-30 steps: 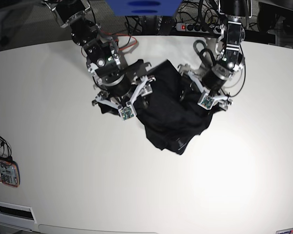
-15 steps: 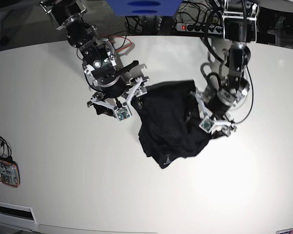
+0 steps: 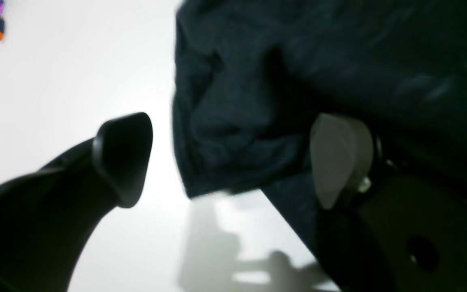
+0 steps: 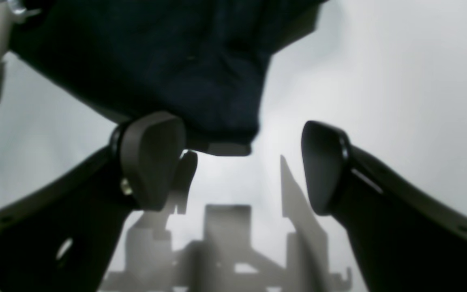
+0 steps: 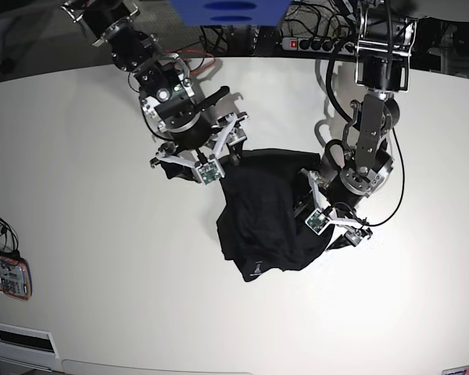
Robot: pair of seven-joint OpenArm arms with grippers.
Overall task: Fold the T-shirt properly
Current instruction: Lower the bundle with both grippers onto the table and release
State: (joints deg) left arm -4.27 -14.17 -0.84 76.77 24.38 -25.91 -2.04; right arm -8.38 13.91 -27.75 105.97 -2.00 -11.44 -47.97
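T-shirt (image 5: 262, 215) between wide-spread left gripper (image 3: 233, 162) and right gripper (image 4: 243, 162).

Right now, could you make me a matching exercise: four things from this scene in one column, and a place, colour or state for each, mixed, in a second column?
1. T-shirt
2. left hand
3. right hand
4. blue object

A. top edge of the base view
B. open, at the shirt's right side in the base view
C. black, crumpled on the table
D. open, at the shirt's upper left corner in the base view

Pairs: 1-C, 2-B, 3-D, 4-A
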